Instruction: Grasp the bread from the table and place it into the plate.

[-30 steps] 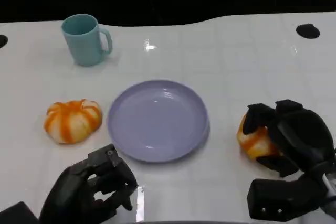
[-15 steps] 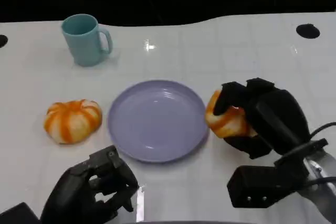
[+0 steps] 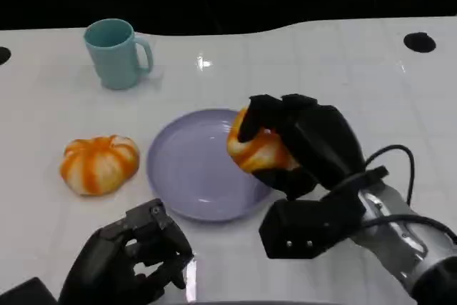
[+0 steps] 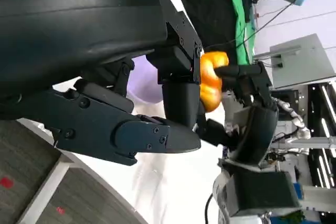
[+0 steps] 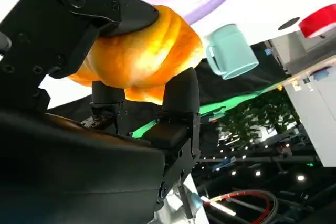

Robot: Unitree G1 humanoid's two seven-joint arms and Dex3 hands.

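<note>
The right hand (image 3: 303,144) grips the bread (image 3: 255,149) and holds it above the plate (image 3: 186,176), over the rim's three o'clock side, so the plate's centre lies toward nine o'clock from the bread. The left hand (image 3: 132,262), at the counter's (image 3: 321,69) near edge around seven o'clock of the plate, holds nothing, its fingers curled in. Fingers hide the bread's right side, so its height above the plate is hard to judge.

1. The head camera looks down from above at the white table (image 3: 343,69), with the plate (image 3: 187,176) near the middle.
2. The left wrist camera sits very close behind the left hand (image 4: 157,103) and looks across the table, turned sideways.
3. The right wrist camera is close behind the right hand (image 5: 105,77).
4. All three views share the plate and the held bread (image 3: 257,149).
</note>
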